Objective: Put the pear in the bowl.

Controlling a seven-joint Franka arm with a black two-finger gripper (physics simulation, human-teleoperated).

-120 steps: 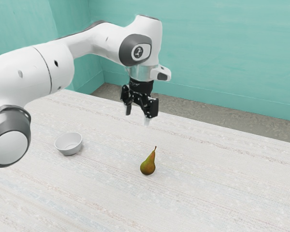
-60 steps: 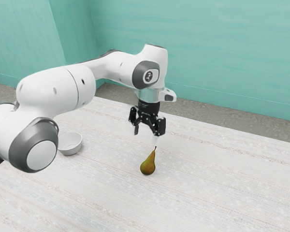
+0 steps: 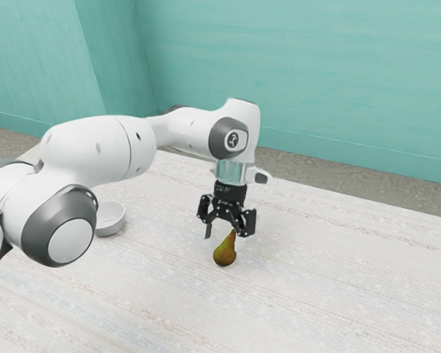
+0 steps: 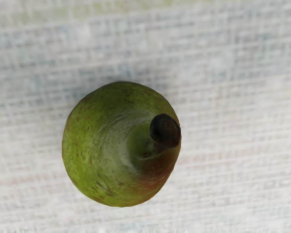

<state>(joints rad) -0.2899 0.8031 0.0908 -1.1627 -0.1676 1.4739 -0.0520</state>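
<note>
1. Jaws: one pair, standing apart, belonging to the black gripper (image 3: 226, 236); poised low at the pear (image 3: 223, 255), whose neck appears to come within their span. Contact on both sides not discernible.
2. Step in hand, by judgement: the grasp. Best done by centring over the fruit, sinking straight down past the neck, and closing evenly on the fuller body, pads level.
3. Cautions: the taper may squeeze free if pinched high; the rounded base may roll if one side touches first. Pressure firm but modest; lift upright, well above rim height, before any sideways travel.
4. Pear, particulars: single specimen, upright on the table (image 3: 331, 287), neck leaning slightly toward the exterior view's right. Broad base, slender top. Skin green with fine brown speckling, a reddish blush (image 4: 157, 172) on one flank; olive-brown from the side. Soft sheen about the shoulder.
5. Stem (image 4: 165, 131): dark brown, blunt-ended, set off-centre as seen from the hand.
6. Bowl (image 3: 113, 227): pale, plain, well apart toward the exterior view's left, partly hidden by the arm (image 3: 97, 151). Intended receptacle; pear outside it, placing yet to do.
7. Wall (image 3: 331, 81): teal, beyond the table.
</note>
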